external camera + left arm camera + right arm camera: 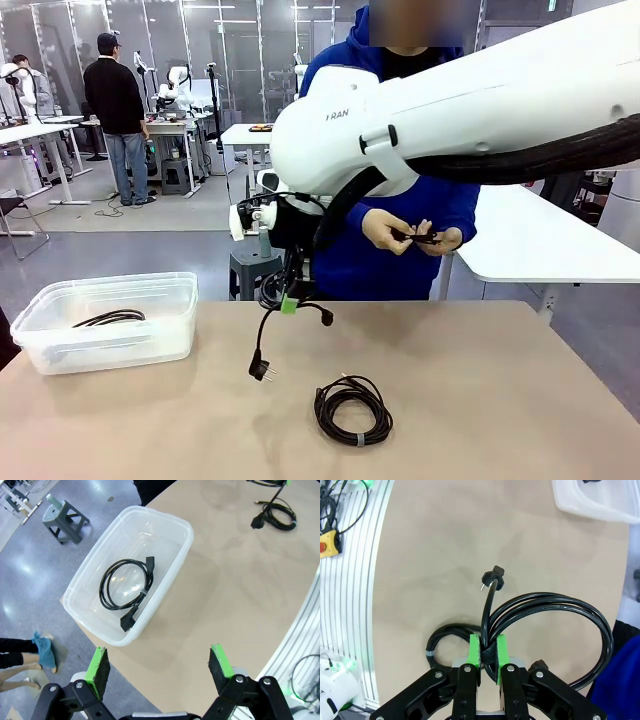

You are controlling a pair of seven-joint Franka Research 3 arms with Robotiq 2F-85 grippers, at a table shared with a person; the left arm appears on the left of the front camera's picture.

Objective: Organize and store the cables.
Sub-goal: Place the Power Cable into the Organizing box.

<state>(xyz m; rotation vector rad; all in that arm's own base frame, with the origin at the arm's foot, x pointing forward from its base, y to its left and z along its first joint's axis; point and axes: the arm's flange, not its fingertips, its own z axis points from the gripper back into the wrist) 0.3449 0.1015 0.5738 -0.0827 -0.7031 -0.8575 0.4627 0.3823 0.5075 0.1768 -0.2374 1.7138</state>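
My right gripper (288,301) hangs above the table's middle, shut on a coiled black cable (275,290) whose plug (262,370) dangles just over the tabletop. In the right wrist view the green pads (475,652) pinch that cable (555,630) at its band, with the plug (493,577) pointing away. A second tied cable (352,410) lies flat on the table near the front edge, also visible under the fingers (447,635). A third cable (127,592) rests inside the clear plastic bin (190,532). My left gripper (160,667) hovers high short of the bin, open and holding nothing.
The bin (110,283) stands at the table's left. A person in a blue top stands at the far side, both hands (415,235) holding a small black strap at chest height. My right arm's white body spans the upper right of the front view.
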